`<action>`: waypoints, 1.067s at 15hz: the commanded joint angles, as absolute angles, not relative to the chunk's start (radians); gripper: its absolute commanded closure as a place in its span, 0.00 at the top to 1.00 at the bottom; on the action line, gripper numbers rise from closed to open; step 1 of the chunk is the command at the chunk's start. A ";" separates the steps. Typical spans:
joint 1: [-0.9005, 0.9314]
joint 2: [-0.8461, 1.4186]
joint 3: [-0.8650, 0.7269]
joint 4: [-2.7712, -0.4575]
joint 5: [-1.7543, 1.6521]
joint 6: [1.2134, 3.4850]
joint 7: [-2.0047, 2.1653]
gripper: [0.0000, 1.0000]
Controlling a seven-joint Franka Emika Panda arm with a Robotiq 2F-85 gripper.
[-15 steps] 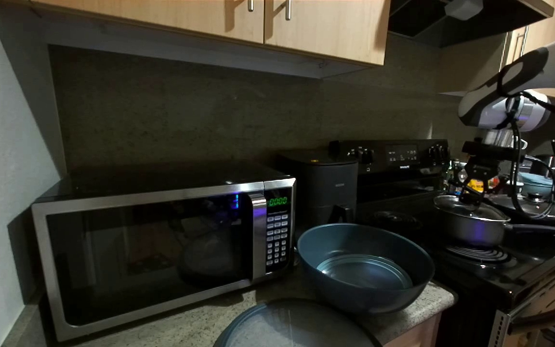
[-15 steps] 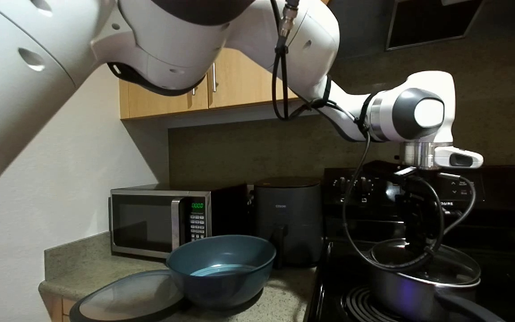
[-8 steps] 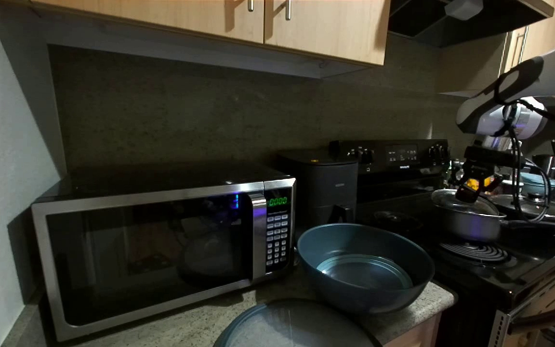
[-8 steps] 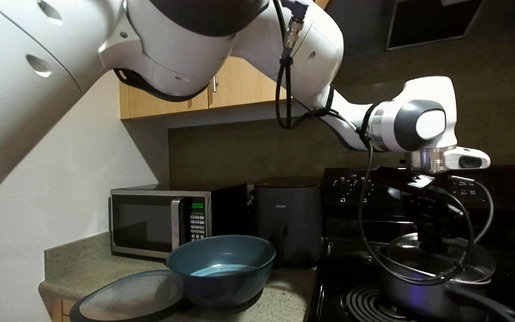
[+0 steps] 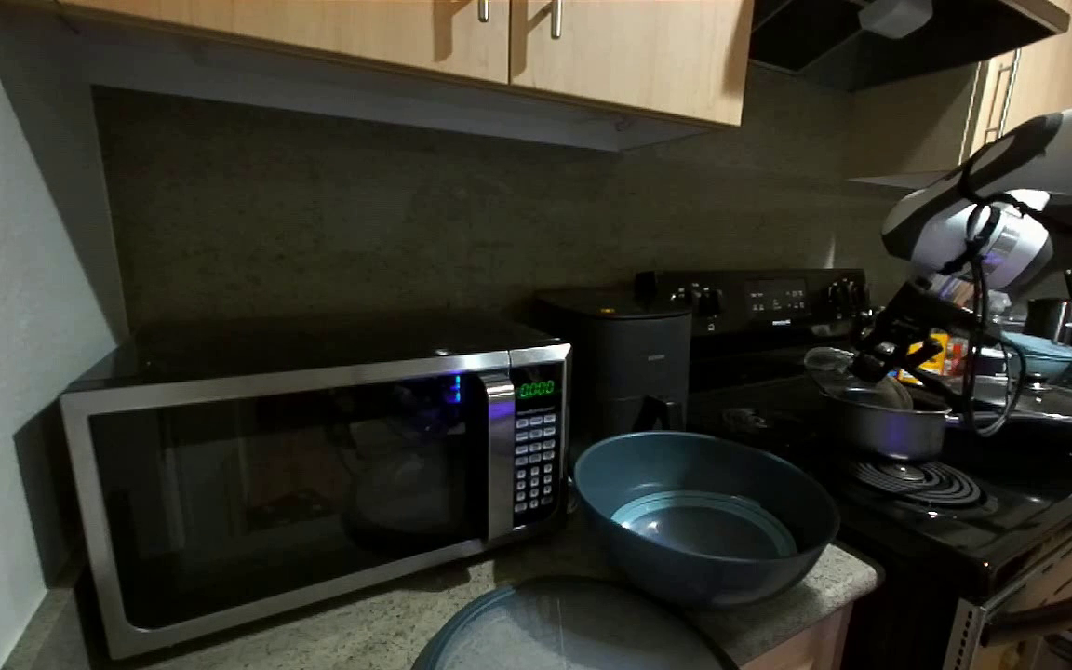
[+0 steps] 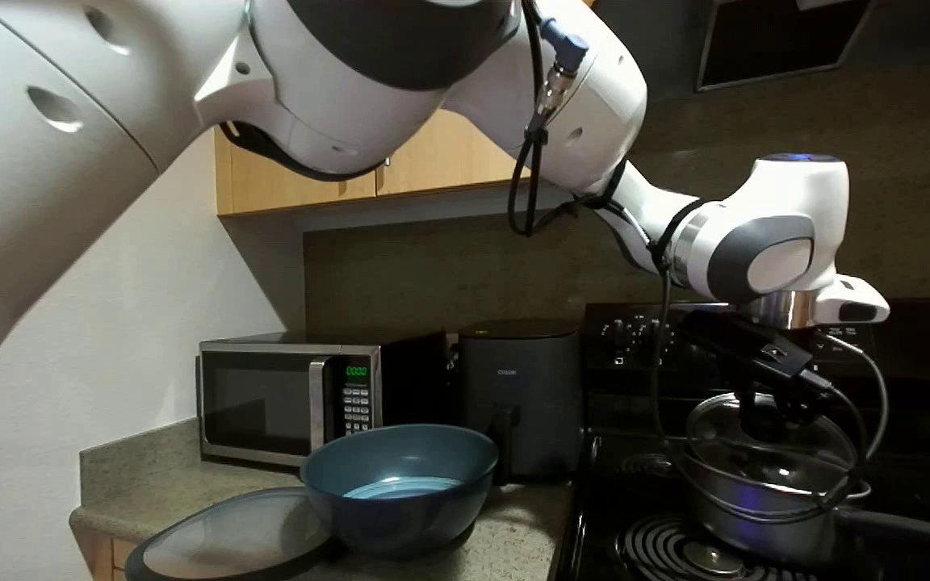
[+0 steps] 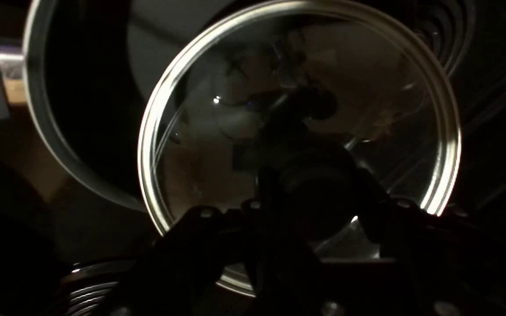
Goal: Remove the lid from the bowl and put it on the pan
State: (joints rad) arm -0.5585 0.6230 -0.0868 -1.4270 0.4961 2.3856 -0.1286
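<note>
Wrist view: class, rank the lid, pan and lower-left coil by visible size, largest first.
Largest: lid
Next: pan, cut off and partly behind the lid
Smallest: lower-left coil
True sizes unsure: the lid is nearer.

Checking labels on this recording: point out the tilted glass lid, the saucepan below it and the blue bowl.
Glass lid (image 7: 218, 140), wrist view: glass inside the metal rim.
Saucepan (image 5: 890, 434), in an exterior view: outer wall.
Blue bowl (image 6: 404, 520), in an exterior view: outer wall.
</note>
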 commanded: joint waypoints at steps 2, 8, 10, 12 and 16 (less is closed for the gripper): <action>-0.583 0.632 -0.055 -1.420 0.539 2.395 -0.159 0.48; -0.575 0.637 -0.066 -1.412 0.497 2.410 -0.189 0.23; -0.569 0.635 -0.071 -1.416 0.473 2.429 -0.184 0.23; -0.568 0.637 -0.069 -1.420 0.463 2.459 -0.190 0.23; -0.628 0.665 0.034 -1.416 0.572 2.613 -0.367 0.23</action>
State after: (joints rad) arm -0.5819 0.6427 -0.0416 -1.4256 0.4867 2.4942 -0.2204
